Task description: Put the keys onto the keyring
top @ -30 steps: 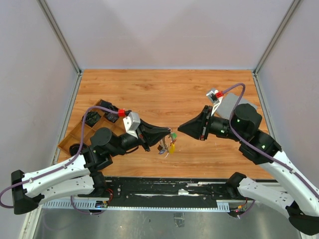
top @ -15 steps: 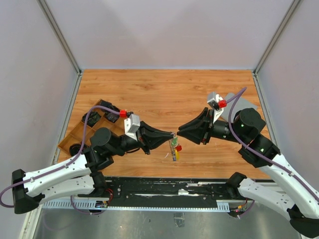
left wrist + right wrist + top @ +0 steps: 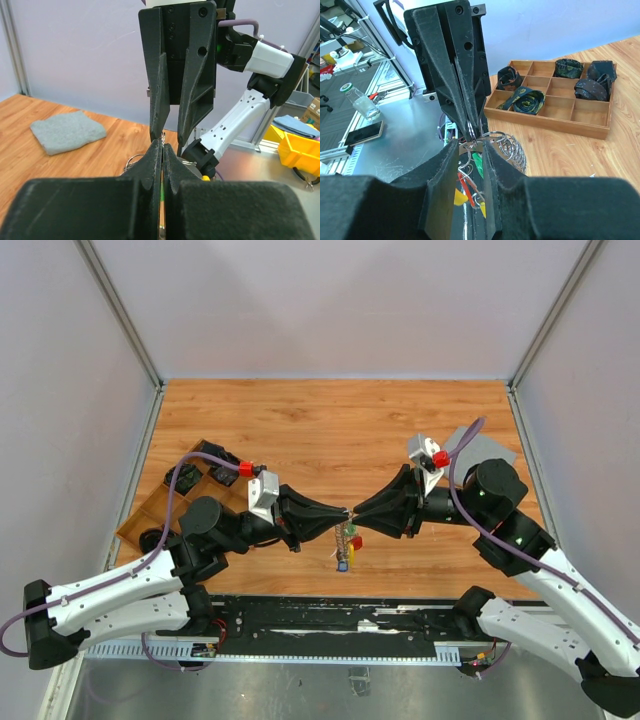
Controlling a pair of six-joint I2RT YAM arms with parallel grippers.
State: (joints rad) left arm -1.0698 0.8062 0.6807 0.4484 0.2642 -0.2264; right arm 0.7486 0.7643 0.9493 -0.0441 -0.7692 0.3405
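My left gripper (image 3: 342, 511) is shut on the keyring (image 3: 506, 143), a bunch of thin silver rings held in the air above the table's front. The keys (image 3: 345, 548) dangle below it: a green head (image 3: 479, 163), a red one (image 3: 464, 188) and a yellow one (image 3: 458, 197). Facing it tip to tip, my right gripper (image 3: 358, 515) stands partly open, its two fingers either side of the top of the rings, with a strip of silver metal across the gap. In the left wrist view my own pads (image 3: 154, 159) are pressed together on a sliver of metal.
A wooden divided tray (image 3: 148, 517) with dark rolled items sits at the left behind my left arm. A grey cloth (image 3: 482, 447) lies at the right, partly under my right arm. The black rail and metal edge run along the front.
My right gripper has moved slightly, opened a little, and closed the gap to my left gripper's tip. The hanging keys have swung and now hang lower.
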